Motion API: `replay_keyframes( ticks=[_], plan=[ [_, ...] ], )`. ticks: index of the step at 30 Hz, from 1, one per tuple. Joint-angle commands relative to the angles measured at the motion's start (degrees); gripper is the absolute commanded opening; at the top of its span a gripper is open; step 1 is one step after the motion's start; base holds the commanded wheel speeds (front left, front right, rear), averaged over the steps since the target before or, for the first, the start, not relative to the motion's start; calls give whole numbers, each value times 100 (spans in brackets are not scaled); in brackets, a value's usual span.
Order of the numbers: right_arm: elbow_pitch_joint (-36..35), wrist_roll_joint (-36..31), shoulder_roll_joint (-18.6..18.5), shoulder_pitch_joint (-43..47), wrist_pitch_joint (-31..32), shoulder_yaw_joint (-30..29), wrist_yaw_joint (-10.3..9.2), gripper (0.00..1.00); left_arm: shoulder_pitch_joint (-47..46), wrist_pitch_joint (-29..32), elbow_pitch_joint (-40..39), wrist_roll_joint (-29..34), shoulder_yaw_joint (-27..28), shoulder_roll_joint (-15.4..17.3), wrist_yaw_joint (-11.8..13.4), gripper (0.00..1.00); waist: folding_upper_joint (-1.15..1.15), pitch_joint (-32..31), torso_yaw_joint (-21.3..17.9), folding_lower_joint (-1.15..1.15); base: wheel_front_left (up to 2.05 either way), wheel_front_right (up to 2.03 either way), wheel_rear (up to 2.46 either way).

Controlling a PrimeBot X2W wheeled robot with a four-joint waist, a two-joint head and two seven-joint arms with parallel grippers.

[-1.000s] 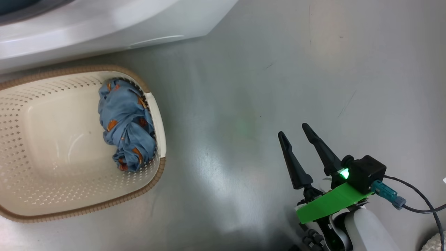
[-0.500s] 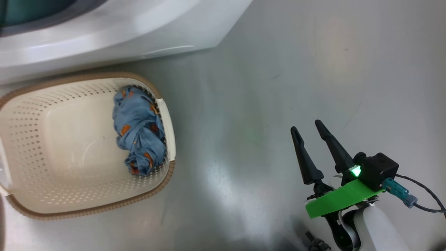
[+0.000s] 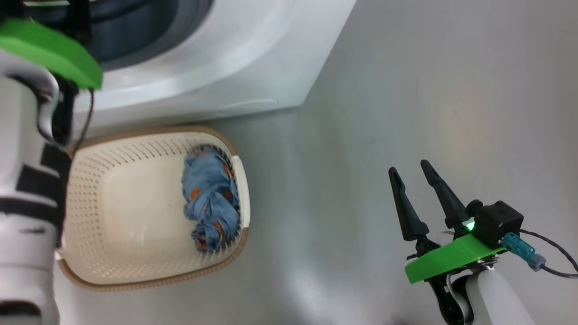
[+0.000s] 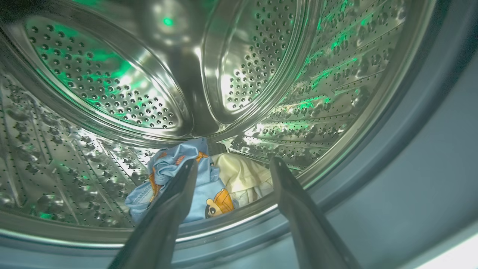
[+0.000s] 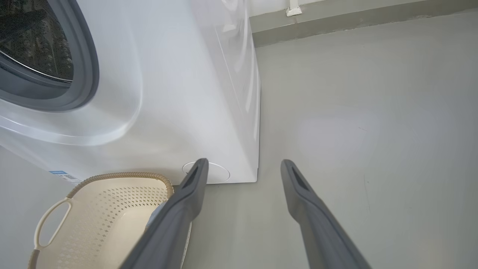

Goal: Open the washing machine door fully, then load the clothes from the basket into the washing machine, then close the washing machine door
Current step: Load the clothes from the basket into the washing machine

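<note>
My left gripper (image 4: 234,161) is open inside the mouth of the washing machine (image 3: 235,58), its fingers spread over the steel drum (image 4: 112,93). Nothing is between them. At the drum's bottom lie clothes: a light blue piece with an orange cartoon print (image 4: 209,194) and a cream piece (image 4: 242,179). On the floor in front of the machine, the cream basket (image 3: 90,180) holds a blue garment with orange print (image 3: 207,198) against its right wall. My right gripper (image 3: 408,166) hangs open and empty over the floor, right of the basket. The washing machine door is out of view.
My left forearm (image 3: 27,203) crosses the basket's left end on its way up into the machine. The grey-blue gasket (image 4: 429,149) rings the drum. Bare grey floor (image 3: 406,90) stretches to the right of the machine. A round white cap (image 5: 216,173) sits low on the machine's front.
The head camera has moved, so the basket and machine sit further right and lower in the picture. My left forearm has come into view at the left. The right gripper stays open.
</note>
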Motion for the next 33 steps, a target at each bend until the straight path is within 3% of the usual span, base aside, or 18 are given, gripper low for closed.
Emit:
replay_keyframes(
  ticks=[1,16,26,33],
  plan=[
    [-88,-72,11,185,-68,111,9,100,160,-33,-237,-45,143,234,11,100,0,-474,151,0,0,0,0],
    [23,-181,11,875,-68,-35,9,100,2986,-35,-2472,55,354,90,559,100,0,-2110,405,0,0,0,0],
    [-137,-240,-33,1251,-68,-95,9,100,4681,-35,-3925,268,592,313,966,100,0,-2621,475,0,0,0,0],
    [-403,-343,-83,1359,-68,-66,9,100,5831,-36,-4619,310,1086,244,1300,100,0,-2717,432,0,0,0,0]
  ],
)
